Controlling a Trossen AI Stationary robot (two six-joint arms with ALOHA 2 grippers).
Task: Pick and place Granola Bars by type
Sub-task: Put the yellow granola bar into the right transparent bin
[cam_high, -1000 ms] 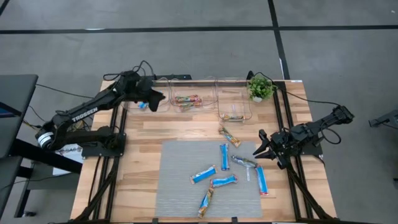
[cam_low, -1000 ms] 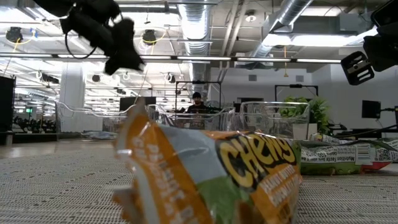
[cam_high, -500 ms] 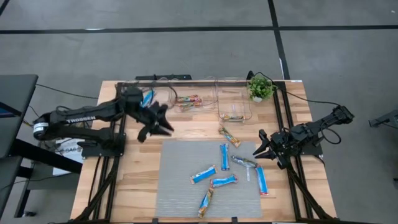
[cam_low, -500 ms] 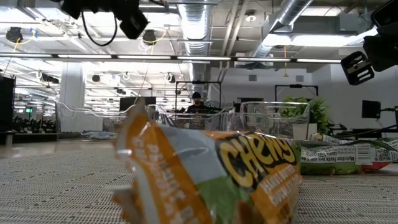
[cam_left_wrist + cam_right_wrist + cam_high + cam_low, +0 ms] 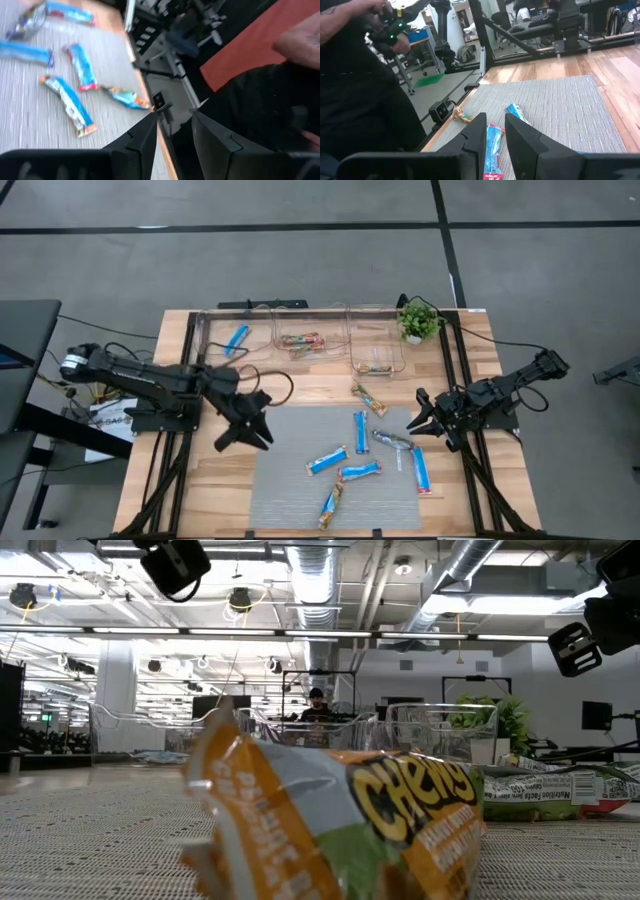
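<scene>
Several wrapped bars lie flat on the grey mat [image 5: 290, 480]: blue ones [image 5: 361, 432] [image 5: 327, 461] [image 5: 360, 471] [image 5: 420, 470], an orange-brown one [image 5: 331, 505] and a silvery-green one [image 5: 392, 440]. Another orange-brown bar [image 5: 368, 398] lies on the wood. One blue bar [image 5: 237, 338] lies in the left bin, an orange-brown bar [image 5: 302, 340] in the middle bin, and a bar [image 5: 377, 367] in the right bin. My left gripper [image 5: 245, 438] hangs open and empty over the mat's far left corner. My right gripper [image 5: 416, 412] waits open beside the mat's right edge, above a blue bar [image 5: 492, 142].
Three clear bins [image 5: 300, 330] stand along the far edge, with a small potted plant [image 5: 419, 320] to their right. Black frame rails [image 5: 455, 370] run down both table sides. In the low view an orange-brown bar [image 5: 340, 820] fills the foreground. A person [image 5: 365, 75] stands beyond the table.
My left gripper has swung from the left bin toward the near edge and now hangs over the mat's far left corner. The blue bar that showed at the gripper a second ago now lies in the left bin. My right arm has kept still.
</scene>
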